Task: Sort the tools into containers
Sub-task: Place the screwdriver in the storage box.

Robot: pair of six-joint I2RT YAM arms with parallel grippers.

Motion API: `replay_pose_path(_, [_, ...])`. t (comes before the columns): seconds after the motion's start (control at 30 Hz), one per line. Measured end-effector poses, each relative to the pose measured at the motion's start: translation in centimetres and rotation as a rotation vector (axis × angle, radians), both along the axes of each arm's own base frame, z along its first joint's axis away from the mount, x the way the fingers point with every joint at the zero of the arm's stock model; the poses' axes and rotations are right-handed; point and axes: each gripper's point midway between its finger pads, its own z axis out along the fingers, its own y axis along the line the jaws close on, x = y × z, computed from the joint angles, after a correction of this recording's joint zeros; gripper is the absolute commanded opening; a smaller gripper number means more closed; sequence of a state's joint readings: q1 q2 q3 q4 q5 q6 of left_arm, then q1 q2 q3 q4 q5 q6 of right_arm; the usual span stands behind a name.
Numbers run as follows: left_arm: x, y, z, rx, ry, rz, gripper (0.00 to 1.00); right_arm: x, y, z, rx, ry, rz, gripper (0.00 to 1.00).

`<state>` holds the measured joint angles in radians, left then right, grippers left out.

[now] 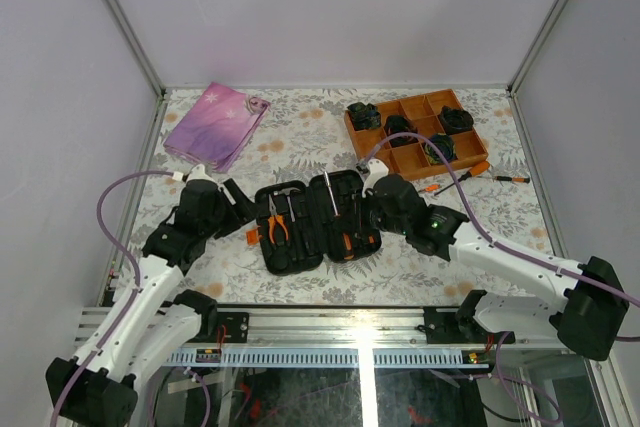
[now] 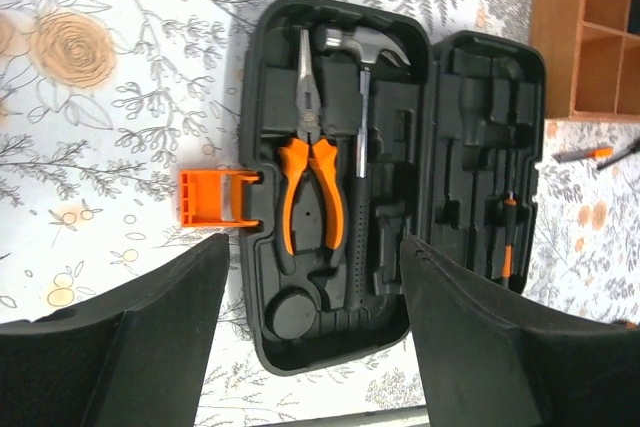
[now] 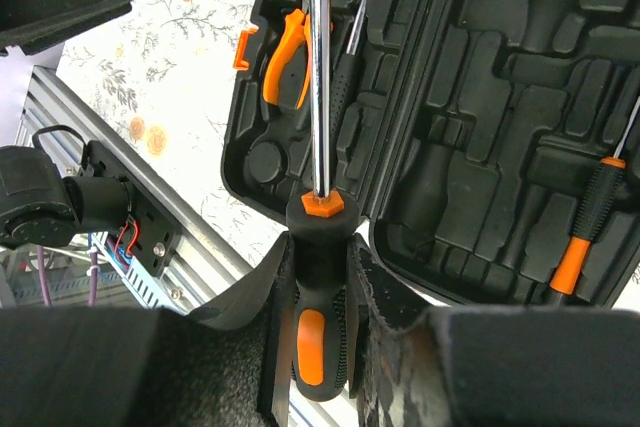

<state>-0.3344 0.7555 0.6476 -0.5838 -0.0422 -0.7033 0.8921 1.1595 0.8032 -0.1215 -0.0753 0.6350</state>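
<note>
1. The right gripper (image 3: 320, 287) is closed to a narrow gap on the black-and-orange handle of a large screwdriver (image 3: 318, 97). The handle is clamped between both pads just behind its orange collar, and the chrome shaft projects forward over the open tool case (image 3: 480, 97).
2. The shaft is seen above the case half that already holds a slim driver. Whether the tip touches the moulding cannot be told.
3. If the screwdriver is lowered off the line of its slot, it is likely to be left riding on a ridge or across the seated slim driver. The slim driver could then be levered out of its recess.
4. Because the handle is round and gripped at one end, it may be rotated or tilted in the pads when the tip meets the moulding. The release would then be made crooked.
5. The left gripper (image 2: 315, 267) is wide open and holds nothing. It hangs beside the case, off its left edge.
6. Both arms are crowded around one case, so a descent by either could bring finger against shaft.
7. The case is not held down. A sideways push from the tip could slide it on the table or partly fold the lid half, where a slim driver (image 3: 580, 237) is seated.
8. Further loose tools (image 1: 478, 173) lie beside the orange divided tray (image 1: 415, 107), well apart from the case. They could be swept by the right arm's cable when they are reached for.
</note>
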Motion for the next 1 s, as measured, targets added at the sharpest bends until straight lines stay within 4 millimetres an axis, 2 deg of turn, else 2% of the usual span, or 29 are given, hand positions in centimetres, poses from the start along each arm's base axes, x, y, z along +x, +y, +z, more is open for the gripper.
replay_pose_path(0.23, [-0.3,1.3,-3.0,-0.036,0.088,0.095,0.72,0.2,-0.3,-0.5,-0.013,0.012,-0.01,0.0])
replay_pose_path(0.43, [-1.7,1.4,-7.5,-0.035,0.203,0.112,0.72,0.1,-0.5,-1.7,-0.043,0.047,-0.005,0.0])
replay_pose_path(0.53, [-2.1,1.2,-8.9,-0.039,0.235,0.105,0.71,0.1,-0.4,-2.0,-0.048,0.058,0.0,0.0])
replay_pose_path(0.67, [-1.6,0.7,-9.3,-0.059,0.224,0.087,0.69,0.0,-0.4,-2.2,-0.052,0.063,0.006,0.0])
replay_pose_path(0.87, [0.1,0.4,-8.4,-0.064,0.146,0.078,0.66,-0.2,-0.3,-2.4,-0.054,0.07,0.024,0.0])
replay_pose_path(1.0, [1.2,0.6,-8.8,-0.037,0.127,0.083,0.57,-0.2,-0.3,-2.7,-0.062,0.072,0.029,0.0])
